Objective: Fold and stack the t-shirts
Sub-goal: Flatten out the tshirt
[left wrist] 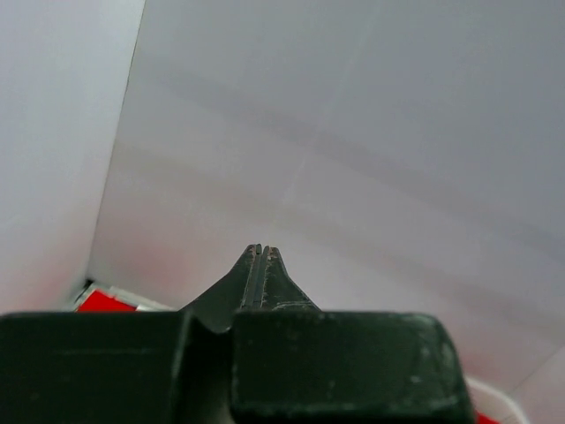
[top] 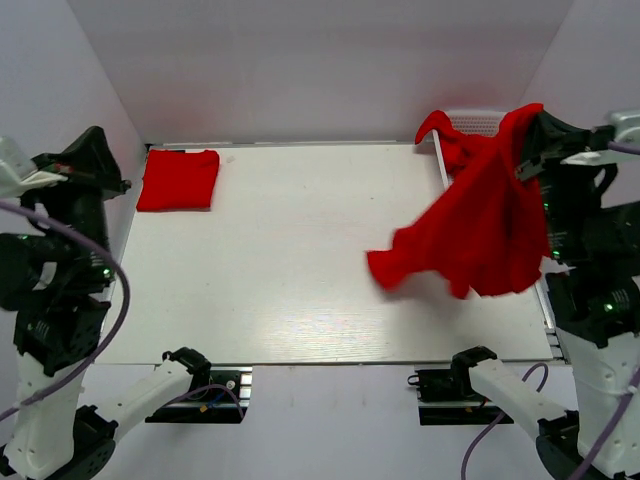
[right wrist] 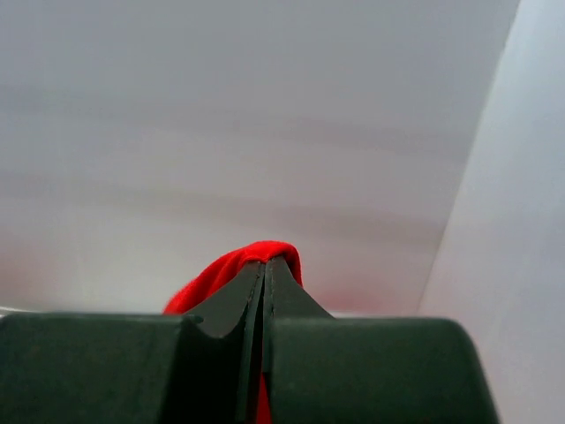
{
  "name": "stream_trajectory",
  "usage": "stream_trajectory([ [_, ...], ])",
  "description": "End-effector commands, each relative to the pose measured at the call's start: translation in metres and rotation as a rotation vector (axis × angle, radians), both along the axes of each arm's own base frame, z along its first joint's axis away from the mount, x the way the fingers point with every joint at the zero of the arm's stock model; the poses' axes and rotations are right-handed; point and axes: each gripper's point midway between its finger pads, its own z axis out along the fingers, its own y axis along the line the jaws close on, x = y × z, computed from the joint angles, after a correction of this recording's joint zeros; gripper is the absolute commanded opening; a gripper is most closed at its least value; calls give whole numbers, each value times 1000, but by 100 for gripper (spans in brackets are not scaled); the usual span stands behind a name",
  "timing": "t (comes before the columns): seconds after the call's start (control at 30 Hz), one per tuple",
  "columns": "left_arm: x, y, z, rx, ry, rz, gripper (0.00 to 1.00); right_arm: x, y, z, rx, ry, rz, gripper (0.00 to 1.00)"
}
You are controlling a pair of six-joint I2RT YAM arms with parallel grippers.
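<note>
A folded red t-shirt (top: 179, 180) lies at the table's far left corner; a sliver of it shows in the left wrist view (left wrist: 106, 303). My right gripper (top: 528, 135) is raised at the far right and shut on an unfolded red t-shirt (top: 485, 220), which hangs from it down toward the table. In the right wrist view the red cloth (right wrist: 238, 265) bulges over the closed fingertips (right wrist: 281, 269). My left gripper (top: 105, 160) is raised at the far left, shut and empty; in the left wrist view (left wrist: 261, 252) it points at the white wall.
A white basket (top: 478, 122) with more red cloth (top: 450, 140) stands at the far right behind the hanging shirt. White walls enclose the table (top: 290, 260) on three sides.
</note>
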Motion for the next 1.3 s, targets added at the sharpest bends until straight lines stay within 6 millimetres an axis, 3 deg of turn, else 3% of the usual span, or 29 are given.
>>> stream_trajectory([
  [0.0,-4,-11,8,56,-22,-68,0,-32,11,35,-48,-100,105,0],
  [0.1,0,-13,2,66,-4,-69,0,-17,43,25,-111,-45,238,0],
  [0.17,11,-20,-10,75,28,-74,0,8,73,3,-154,33,352,0],
  [0.2,25,-28,-22,96,69,-75,0,6,94,-3,-205,36,465,0],
  [0.27,38,-33,-34,95,103,-60,0,42,123,-34,-219,139,564,0],
  [0.3,47,-38,-47,113,136,-60,0,52,148,-55,-254,187,691,0],
  [0.33,59,-42,-57,121,166,-44,0,56,159,-65,-248,217,748,0],
  [0.37,67,-43,-66,115,194,-22,0,85,176,-98,-240,309,795,0],
  [0.43,88,-48,-95,132,271,20,0,92,201,-128,-218,367,944,0],
  [0.47,94,-50,-105,123,294,30,0,119,219,-165,-202,442,990,0],
  [0.53,107,-53,-132,134,357,58,0,126,239,-202,-142,552,1076,0],
  [0.6,121,-61,-166,149,436,65,0,148,268,-270,-109,727,1126,0],
  [0.63,124,-61,-177,152,465,80,0,155,280,-297,-105,787,1166,11],
  [0.7,133,-65,-200,142,525,94,0,158,296,-325,-91,872,1201,36],
  [0.73,134,-66,-211,156,564,96,14,163,298,-343,-77,926,1192,51],
  [0.77,135,-68,-221,165,589,98,27,168,298,-343,-69,935,1179,90],
  [0.8,137,-68,-226,175,604,99,44,175,294,-348,-64,944,1143,90],
  [0.83,140,-74,-235,178,623,75,76,181,291,-350,-64,947,1095,90],
  [0.9,141,-78,-243,179,635,54,94,189,278,-353,-68,948,995,90],
  [0.93,144,-86,-252,179,654,24,100,195,271,-350,-64,941,927,90],
  [0.97,147,-90,-257,187,667,9,100,198,260,-365,-52,982,851,90],
  [1.03,151,-102,-270,204,696,-47,100,194,248,-365,-21,1001,783,90],
  [1.07,153,-107,-276,212,710,-71,100,202,224,-370,25,1021,648,90],
  [1.13,163,-128,-297,241,769,-154,100,197,206,-387,73,1077,556,90],
  [1.17,166,-136,-303,249,789,-187,100,199,180,-388,122,1077,431,90],
  [1.2,169,-153,-311,255,810,-267,100,190,168,-406,140,1123,379,90],
  [1.23,175,-164,-336,278,876,-305,100,188,150,-394,180,1093,315,90],
  [1.27,179,-175,-344,282,895,-348,100,188,132,-399,225,1105,243,90],
])
